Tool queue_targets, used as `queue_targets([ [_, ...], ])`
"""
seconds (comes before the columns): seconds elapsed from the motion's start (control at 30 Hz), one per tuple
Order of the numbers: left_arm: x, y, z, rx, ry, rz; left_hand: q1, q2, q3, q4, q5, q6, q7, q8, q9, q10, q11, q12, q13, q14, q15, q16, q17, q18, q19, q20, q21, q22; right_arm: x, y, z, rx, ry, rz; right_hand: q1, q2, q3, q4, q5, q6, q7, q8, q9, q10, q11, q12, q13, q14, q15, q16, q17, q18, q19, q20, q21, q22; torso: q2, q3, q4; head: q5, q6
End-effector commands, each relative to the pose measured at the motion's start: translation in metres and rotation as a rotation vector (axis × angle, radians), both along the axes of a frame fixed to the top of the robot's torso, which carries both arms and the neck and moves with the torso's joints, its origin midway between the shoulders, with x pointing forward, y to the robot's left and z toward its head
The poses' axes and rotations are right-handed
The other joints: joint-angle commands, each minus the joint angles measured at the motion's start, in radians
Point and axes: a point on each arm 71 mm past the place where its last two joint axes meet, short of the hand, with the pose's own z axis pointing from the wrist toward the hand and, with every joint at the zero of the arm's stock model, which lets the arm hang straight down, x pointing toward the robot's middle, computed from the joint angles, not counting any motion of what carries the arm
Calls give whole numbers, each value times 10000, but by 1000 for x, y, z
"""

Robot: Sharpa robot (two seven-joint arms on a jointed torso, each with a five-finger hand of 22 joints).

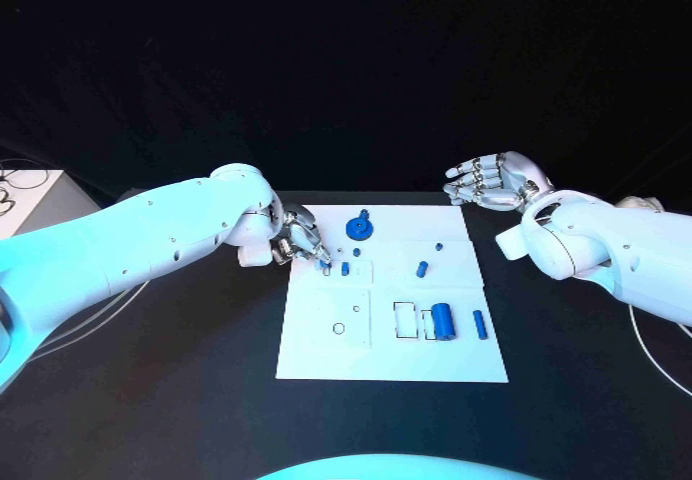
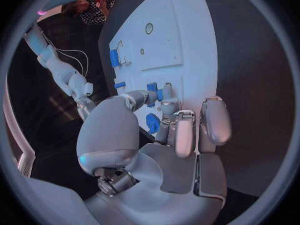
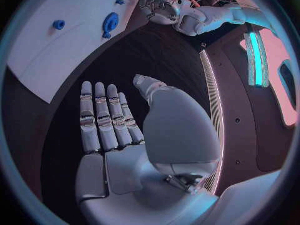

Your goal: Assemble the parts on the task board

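White task board (image 1: 325,345) flat mid-table, parts scattered across it, assembly judged early.

Left hand (image 1: 296,240) down at board's far-left part, fingertips curled onto a small blue peg (image 1: 345,268) area. From left wrist view, thumb and fingers (image 2: 152,96) closing round a short blue part (image 2: 152,87); looks pinched, though contact partly hidden by the fingers themselves. Probably seating it, or lifting it, at the small socket just under the fingertips. Low wrist angle fits a vertical insert.

Right hand (image 1: 495,181) parked off the board's far-right corner, well clear, holding nothing. Fingers (image 3: 103,120) straight and side by side, thumb apart: flat open palm in right wrist view. Likely kept back to leave the left hand room.

Parts relative to left hand:
- blue round disc with tab (image 1: 361,229) just beyond the fingertips, toward the board's far edge
- small blue stub (image 1: 423,268) further out toward the right hand, lying loose on the board
- blue cylinder (image 1: 444,322) and thin blue pin (image 1: 479,322) well away, on the side nearest the robot

Receptacles:
- rectangular outlined recess (image 1: 407,320) just beside the cylinder, appears unfilled
- cylinder seems to sit in or on the adjoining slot; cannot tell which
- small ring hole (image 1: 339,328) on the left panel, nothing in it

Risk: peg tipping if released before seated.
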Motion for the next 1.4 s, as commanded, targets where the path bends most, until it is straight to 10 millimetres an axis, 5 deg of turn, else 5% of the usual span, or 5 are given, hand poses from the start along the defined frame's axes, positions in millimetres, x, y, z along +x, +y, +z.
queue_targets([
  [0.03, 0, -2, 0, 382, -156, 23, -77, 44, 2381, -2437, 75, 82, -22, 69, 15, 141, -79, 48, 32, 954, -69, 42, 2225, -7, 10, -37, 72, 28, 0, 1, 0, 14, -28, 117, -77, 5, 33, 17, 37, 50, 353, -44, -16, 36, 42, -41, -14, 60, 2, -31, -10, 72, 11, 14, -6, -12, -3, -3, 8, 10, -30],
  [1.4, -4, -13, -10, 1438, 402, -754, -160, 28, 2359, -2503, 330, 141, -42, 83, 46, 266, -95, 176, 237, 975, -79, 81, 2294, -16, 27, -47, 110, 74, 0, 3, 0, 22, -22, 170, -86, -6, 27, 5, 53, 61, 351, -52, -26, 42, 40, -43, -13, 72, 1, -32, -45, 72, 11, 15, -3, -12, 5, -6, -10, 13, -151],
])
